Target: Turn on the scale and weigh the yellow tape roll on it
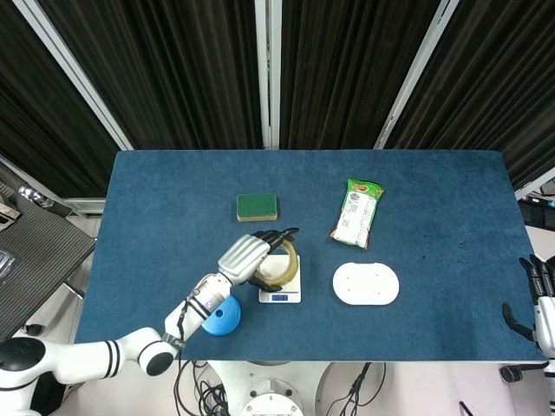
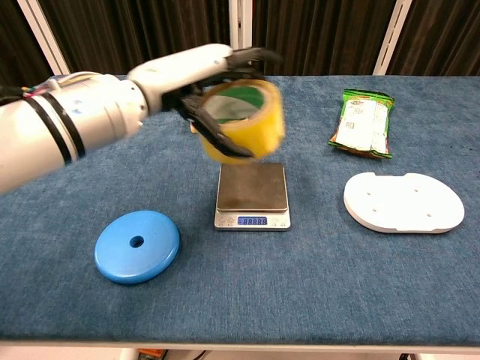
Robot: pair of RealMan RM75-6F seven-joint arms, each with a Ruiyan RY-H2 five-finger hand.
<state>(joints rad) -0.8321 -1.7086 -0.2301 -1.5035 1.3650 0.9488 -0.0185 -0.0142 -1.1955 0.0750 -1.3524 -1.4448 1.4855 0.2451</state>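
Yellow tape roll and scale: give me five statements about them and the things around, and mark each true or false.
1. The left hand holds the yellow tape roll in the air above the scale. True.
2. The tape roll already rests on the scale's platform. False: the chest view shows it raised clear of the platform.
3. The scale's display is lit and shows digits. True.
4. The blue disc sits on the scale. False: it lies on the table to the left of the scale.
5. The right hand grips the green snack bag. False: the right hand is at the table's far right edge, well away from the bag, which lies untouched.
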